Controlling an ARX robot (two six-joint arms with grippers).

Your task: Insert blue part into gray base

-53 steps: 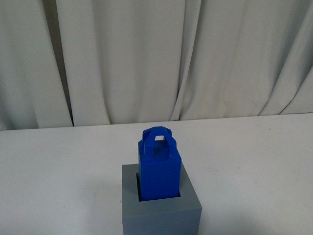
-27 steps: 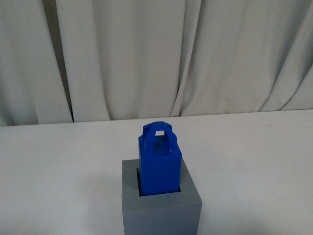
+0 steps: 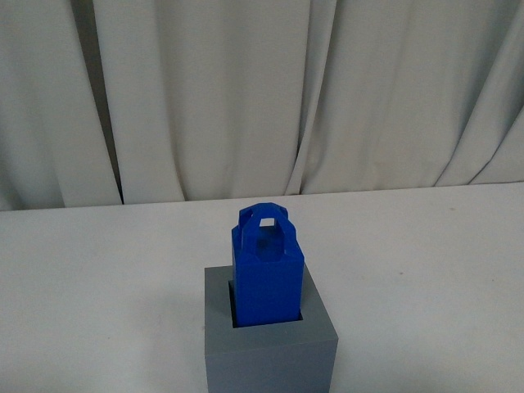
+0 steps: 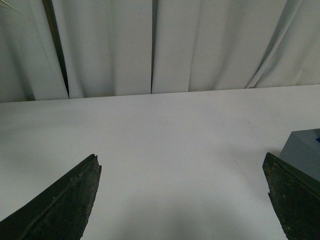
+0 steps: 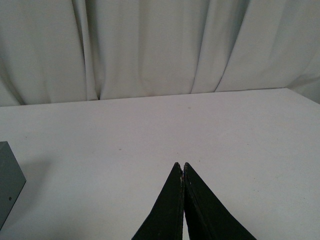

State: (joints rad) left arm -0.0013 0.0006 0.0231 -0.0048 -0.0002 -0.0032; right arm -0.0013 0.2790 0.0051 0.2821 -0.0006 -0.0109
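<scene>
In the front view the blue part [image 3: 267, 266] stands upright in the square recess of the gray base [image 3: 270, 354], its arched loop handle on top. Neither arm shows in that view. The left wrist view has my left gripper [image 4: 182, 167] open over bare white table, nothing between its dark fingers [image 4: 65, 205], and a corner of the gray base [image 4: 302, 152] beside one finger. My right gripper [image 5: 182, 166] is shut with its tips together and empty; an edge of the gray base [image 5: 9, 177] shows off to one side.
A white table [image 3: 426, 270] carries the base near its front middle. Pale curtains [image 3: 262, 90] hang behind the table's far edge.
The front view has shifted slightly since a second ago, so the blue part and base sit a little higher in the picture. Nothing differs over the last half second.
</scene>
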